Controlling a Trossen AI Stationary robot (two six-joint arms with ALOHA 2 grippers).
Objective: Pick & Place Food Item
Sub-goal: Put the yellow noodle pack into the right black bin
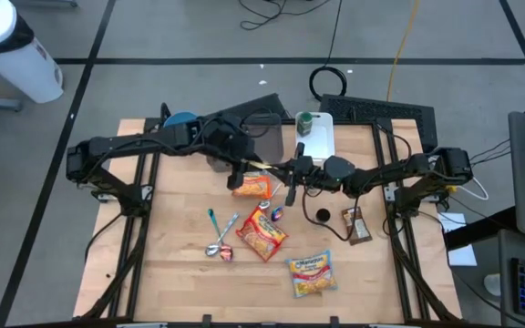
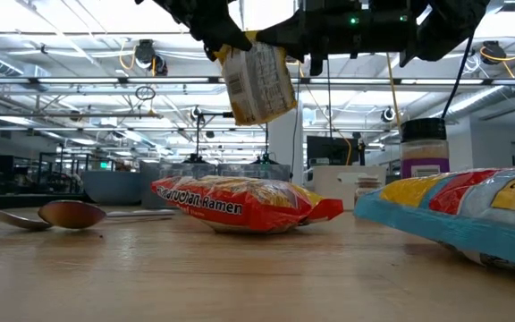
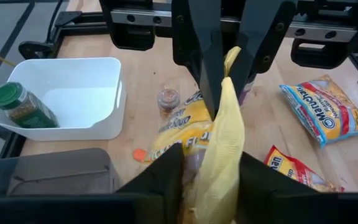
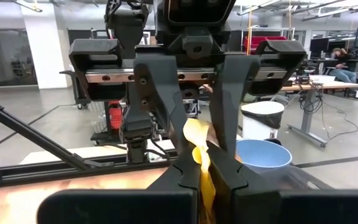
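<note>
Low view: I've got yellow packet (image 2: 257,80) aloft, left gripper (image 3: 227,93) and right gripper (image 4: 204,163) both clamped on it; placing into white bin (image 3: 114,93) remains, I reckon.

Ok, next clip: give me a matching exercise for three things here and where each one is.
Things:
1. yellow packet
2. green-lidded jar
3. spoon

Places:
a. inside the white bin
b. lying on the table
c. held up off the table

Pairs: 1-c, 2-a, 3-b
</note>
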